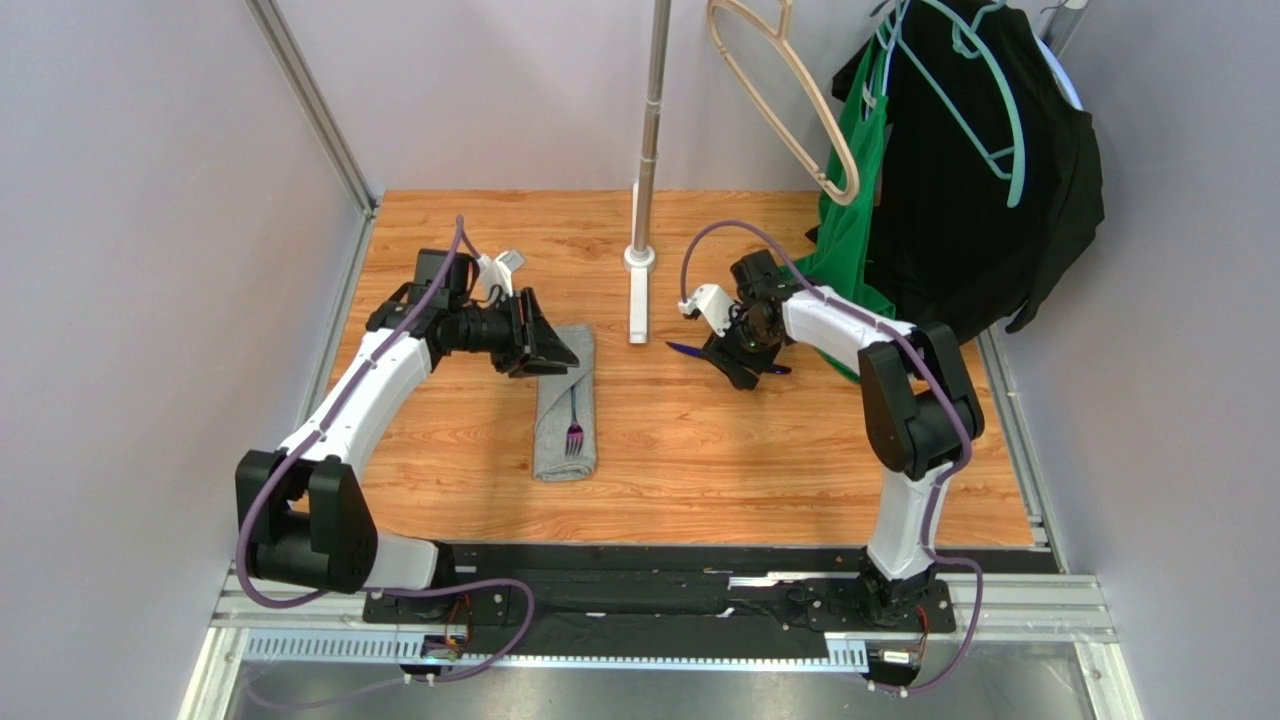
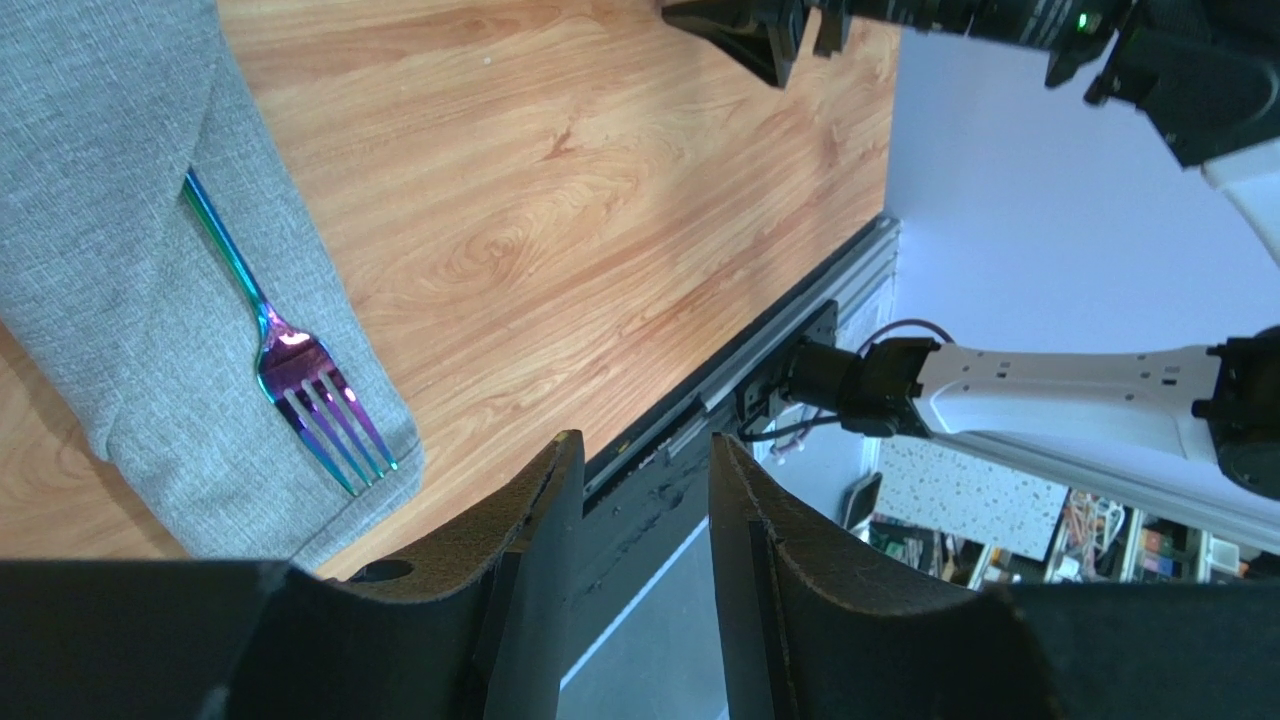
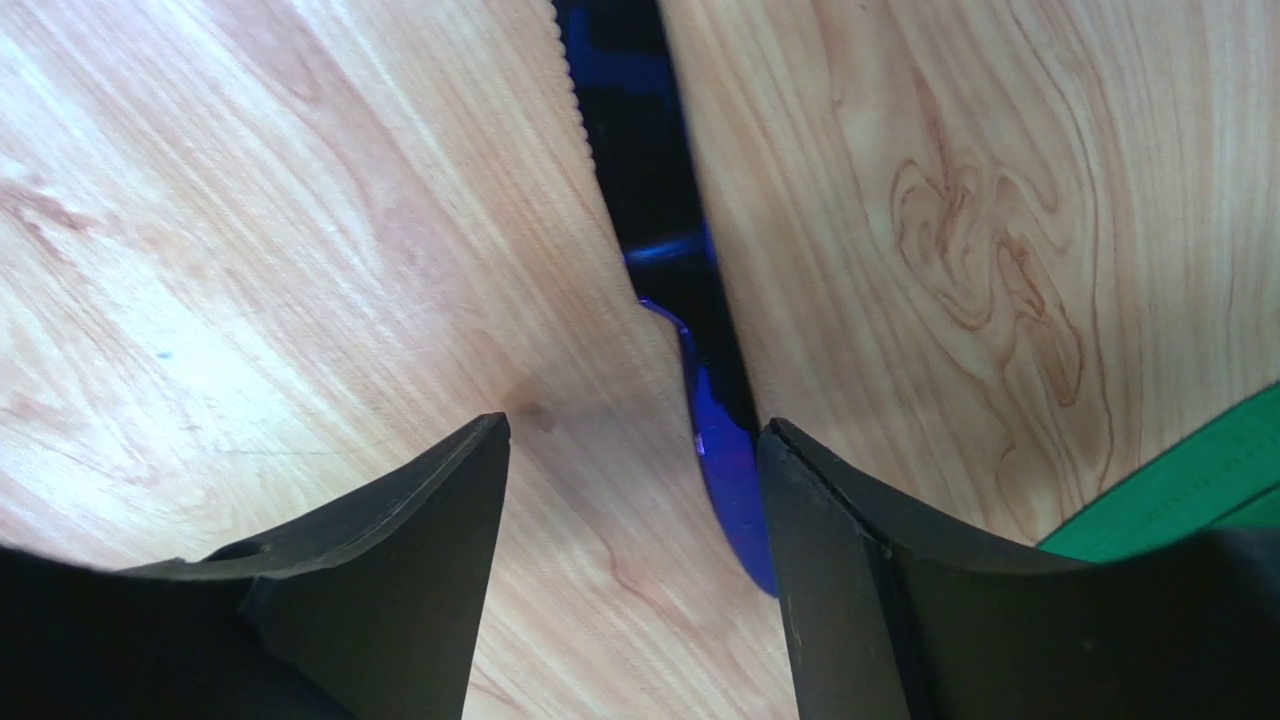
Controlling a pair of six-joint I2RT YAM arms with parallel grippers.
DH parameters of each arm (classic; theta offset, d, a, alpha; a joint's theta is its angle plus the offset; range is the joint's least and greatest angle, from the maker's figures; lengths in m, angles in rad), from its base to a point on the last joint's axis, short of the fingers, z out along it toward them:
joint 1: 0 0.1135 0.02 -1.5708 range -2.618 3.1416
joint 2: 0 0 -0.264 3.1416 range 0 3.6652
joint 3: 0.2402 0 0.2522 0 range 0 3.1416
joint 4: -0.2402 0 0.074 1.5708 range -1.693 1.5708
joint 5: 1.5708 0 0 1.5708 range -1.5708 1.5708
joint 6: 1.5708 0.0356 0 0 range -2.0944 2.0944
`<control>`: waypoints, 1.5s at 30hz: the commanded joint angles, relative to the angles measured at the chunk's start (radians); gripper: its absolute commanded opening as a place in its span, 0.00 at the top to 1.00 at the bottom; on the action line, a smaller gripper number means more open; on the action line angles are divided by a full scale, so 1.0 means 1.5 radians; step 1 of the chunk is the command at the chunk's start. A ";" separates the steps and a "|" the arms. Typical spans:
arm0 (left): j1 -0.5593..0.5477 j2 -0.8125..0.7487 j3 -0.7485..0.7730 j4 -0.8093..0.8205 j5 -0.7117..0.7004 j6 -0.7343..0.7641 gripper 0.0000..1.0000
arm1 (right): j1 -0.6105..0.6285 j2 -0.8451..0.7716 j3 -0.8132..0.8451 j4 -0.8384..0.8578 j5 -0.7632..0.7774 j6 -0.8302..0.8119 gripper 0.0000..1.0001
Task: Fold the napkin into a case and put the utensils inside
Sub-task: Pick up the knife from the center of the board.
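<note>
The napkin (image 1: 564, 408) lies folded into a narrow grey case left of the table's middle. The fork (image 1: 574, 432) rests on top of it with its tines toward the near edge. The left wrist view shows the same grey cloth (image 2: 120, 270) and the iridescent fork (image 2: 293, 375). My left gripper (image 1: 549, 353) hovers over the case's far end, open and empty (image 2: 643, 446). My right gripper (image 1: 732, 365) points down at the table, right of centre. The dark purple knife (image 1: 688, 350) lies on the wood there. It sits between the open fingers, close against the right one (image 3: 729, 465).
A metal pole on a white base (image 1: 642, 270) stands at the back centre. Behind the right arm, a green garment (image 1: 849, 210) and a black garment (image 1: 977, 165) hang on hangers. Grey walls close in both sides, and a black rail (image 1: 676, 578) runs along the near edge.
</note>
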 commanded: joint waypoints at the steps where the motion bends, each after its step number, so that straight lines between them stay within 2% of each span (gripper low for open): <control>1: -0.006 -0.026 -0.014 0.020 0.029 0.003 0.55 | -0.031 0.045 0.072 -0.051 -0.068 -0.069 0.34; 4: -0.007 -0.032 -0.011 0.020 0.032 -0.004 0.55 | -0.037 0.095 0.113 -0.106 -0.083 -0.096 0.34; 9: -0.008 -0.034 0.010 0.001 0.032 -0.004 0.54 | -0.036 0.121 0.107 -0.146 -0.093 -0.103 0.53; 10: -0.007 -0.032 0.014 -0.005 0.022 -0.001 0.54 | -0.033 0.120 0.100 -0.150 -0.097 -0.111 0.58; 11: -0.008 -0.030 0.022 -0.018 0.014 0.003 0.54 | -0.029 0.120 0.089 -0.151 -0.094 -0.113 0.81; 13: -0.008 -0.016 0.034 -0.046 -0.005 0.019 0.53 | -0.019 0.128 0.082 -0.161 -0.081 -0.122 0.97; 14: -0.008 -0.010 0.042 -0.053 -0.011 0.024 0.53 | -0.013 0.126 0.069 -0.162 -0.066 -0.128 1.00; 18: -0.010 0.013 0.042 -0.060 -0.037 0.038 0.51 | 0.017 0.098 0.026 -0.122 -0.013 -0.143 1.00; 22: -0.021 0.052 0.039 -0.060 -0.062 0.044 0.51 | 0.043 0.014 -0.081 0.015 -0.007 -0.185 1.00; 28: -0.047 0.110 0.069 -0.055 -0.070 0.045 0.53 | 0.070 -0.084 -0.151 0.143 -0.011 -0.223 1.00; 33: -0.066 0.183 0.159 -0.058 -0.059 0.049 0.53 | 0.082 -0.153 -0.215 0.216 -0.020 -0.256 1.00; 37: -0.097 0.282 0.257 -0.115 -0.063 0.091 0.53 | 0.093 -0.210 -0.252 0.265 -0.042 -0.270 1.00; 41: -0.126 0.364 0.362 -0.172 -0.061 0.147 0.53 | 0.108 -0.232 -0.261 0.267 -0.038 -0.282 1.00; 45: -0.161 0.435 0.416 -0.194 -0.053 0.201 0.52 | 0.112 -0.243 -0.263 0.262 -0.044 -0.288 1.00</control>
